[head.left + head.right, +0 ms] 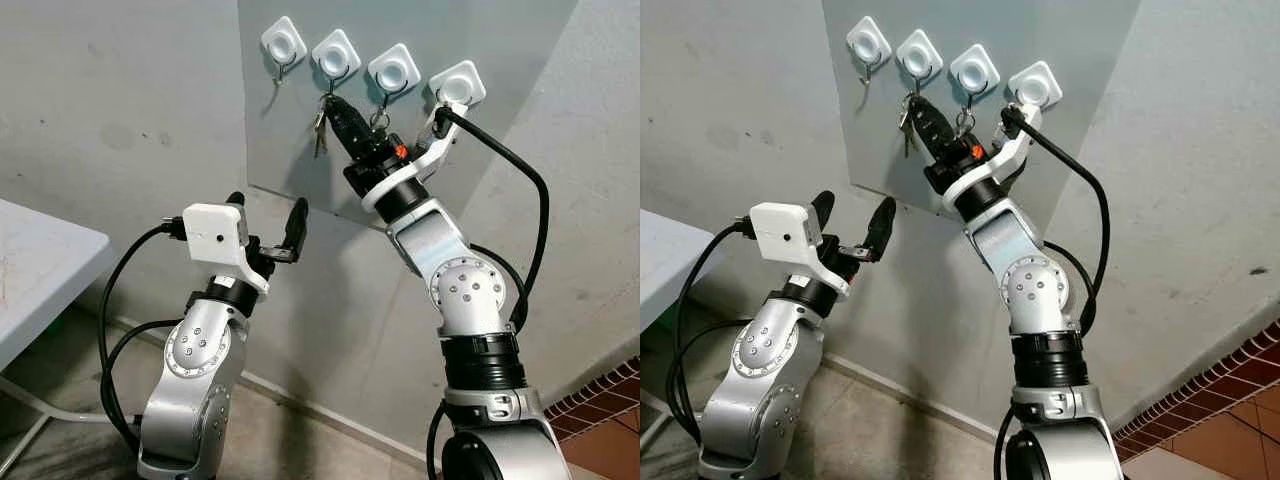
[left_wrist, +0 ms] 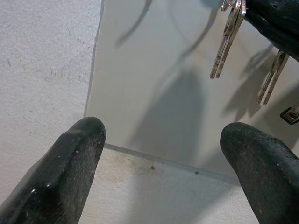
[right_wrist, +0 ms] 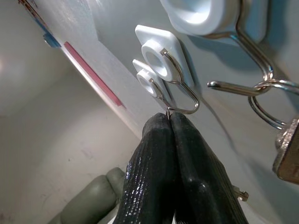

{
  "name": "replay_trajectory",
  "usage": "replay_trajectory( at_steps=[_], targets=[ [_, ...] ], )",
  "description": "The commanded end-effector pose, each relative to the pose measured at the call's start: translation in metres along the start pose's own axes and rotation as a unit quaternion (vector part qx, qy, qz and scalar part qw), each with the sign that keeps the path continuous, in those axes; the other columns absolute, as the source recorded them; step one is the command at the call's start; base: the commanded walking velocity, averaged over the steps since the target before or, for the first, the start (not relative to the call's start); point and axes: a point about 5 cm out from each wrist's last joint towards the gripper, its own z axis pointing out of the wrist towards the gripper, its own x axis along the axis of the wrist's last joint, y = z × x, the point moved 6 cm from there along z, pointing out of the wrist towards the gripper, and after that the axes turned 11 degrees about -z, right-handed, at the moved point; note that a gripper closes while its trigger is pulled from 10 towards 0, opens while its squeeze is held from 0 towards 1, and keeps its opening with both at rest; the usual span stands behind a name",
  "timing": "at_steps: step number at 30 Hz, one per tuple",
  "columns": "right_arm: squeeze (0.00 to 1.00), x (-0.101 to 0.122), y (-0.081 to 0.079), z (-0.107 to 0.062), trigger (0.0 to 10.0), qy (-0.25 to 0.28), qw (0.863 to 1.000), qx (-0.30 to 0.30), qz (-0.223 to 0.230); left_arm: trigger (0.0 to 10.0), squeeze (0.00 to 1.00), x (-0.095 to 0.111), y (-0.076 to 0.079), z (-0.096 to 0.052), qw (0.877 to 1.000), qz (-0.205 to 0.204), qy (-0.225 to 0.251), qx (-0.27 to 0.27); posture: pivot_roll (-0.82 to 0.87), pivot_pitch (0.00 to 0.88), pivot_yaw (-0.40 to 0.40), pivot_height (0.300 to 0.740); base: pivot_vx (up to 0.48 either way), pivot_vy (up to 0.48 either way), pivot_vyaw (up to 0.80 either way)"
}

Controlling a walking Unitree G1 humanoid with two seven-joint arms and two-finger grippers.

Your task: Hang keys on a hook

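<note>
Silver keys [image 1: 319, 128] dangle vertically beside second hook [image 1: 336, 55]; right end effector [image 1: 334, 106], pressed together just below it, pinches their ring.

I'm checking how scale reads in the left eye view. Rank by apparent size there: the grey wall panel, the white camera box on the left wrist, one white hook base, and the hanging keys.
1. Grey wall panel, by far the largest.
2. White camera box.
3. White hook base and hanging keys: they look about alike, so I won't rank them.
The camera box sits nearer the camera, which inflates it.

White hooks [image 1: 338, 53] on a grey panel [image 1: 280, 130]; silver keys [image 1: 320, 128]; black right pincer [image 1: 335, 105].
</note>
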Motion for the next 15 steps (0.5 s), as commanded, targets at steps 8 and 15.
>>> replay_trajectory(
  at_steps=[8,15],
  targets=[
    [0.0,-0.027,-0.015,0.002,10.0,0.014,0.996,-0.001,0.093,10.0,0.0,0.002,0.004,0.0,1.0,-0.004,0.003,-0.002,0.09,0.044,-0.093,0.74,0.0,0.0,0.0],
    [0.0,-0.024,-0.023,0.005,10.0,0.021,0.995,0.015,0.098,10.0,0.0,0.002,0.005,0.0,1.0,-0.005,0.003,-0.003,0.08,0.045,-0.09,0.74,0.0,0.0,0.0]
  ],
)
